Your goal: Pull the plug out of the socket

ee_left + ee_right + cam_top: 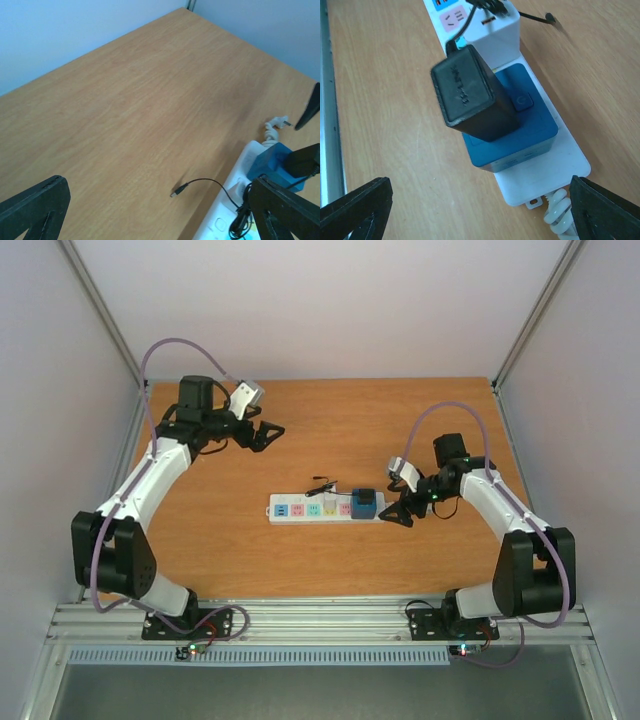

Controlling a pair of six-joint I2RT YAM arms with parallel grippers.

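Currently: I log socket (310, 508) flat on table (330, 430), long side left-right. Plug (472, 95), black block, seated in blue adapter cube (520, 132) at socket's right end. Right gripper (397, 515) released, jaws wide, just off that end, no contact seen. Left gripper (262, 433) released, well apart, beyond socket's far left side. White cord (560, 212) coils from right end.
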